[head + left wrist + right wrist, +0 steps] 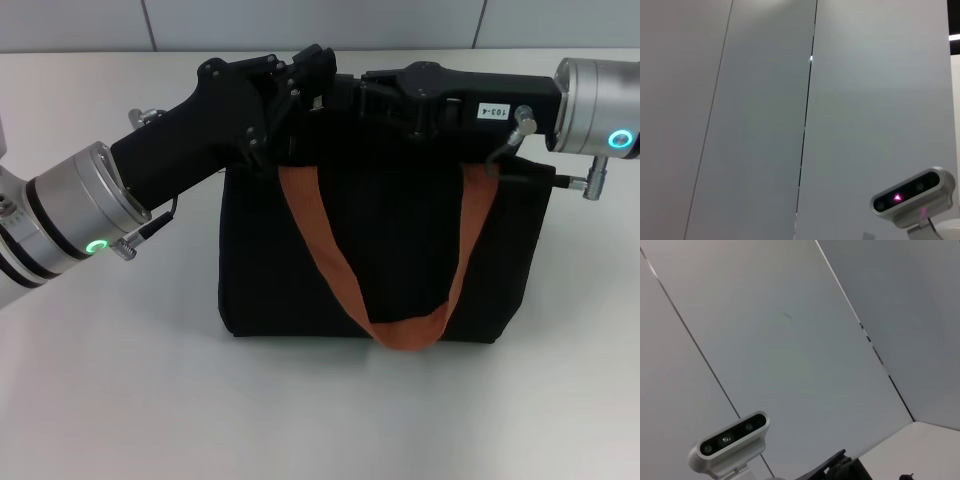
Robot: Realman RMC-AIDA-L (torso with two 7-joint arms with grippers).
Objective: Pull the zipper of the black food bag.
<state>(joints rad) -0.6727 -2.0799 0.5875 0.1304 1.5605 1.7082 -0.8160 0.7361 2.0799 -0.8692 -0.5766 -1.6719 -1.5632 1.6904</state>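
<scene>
left arm (pixel 70 215): silver cylindrical metal wrist segment, black band near its base, small green ring light, short silver plug with thin black cable beside it. forward of that, matte black angular gripper housing (pixel 215 110) with linkages and small screws. right arm (pixel 597 105): same silver cylinder, green ring light, black housing (pixel 450 100) carrying white label with printed characters, silver elbow connector, thin grey cable.

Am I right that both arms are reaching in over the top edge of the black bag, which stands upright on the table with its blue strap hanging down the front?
Not quite: the strap is orange-brown, not blue, as the head view shows. The rest holds: the left claw and right claw meet over the top edge of the upright black bag on the table.
</scene>
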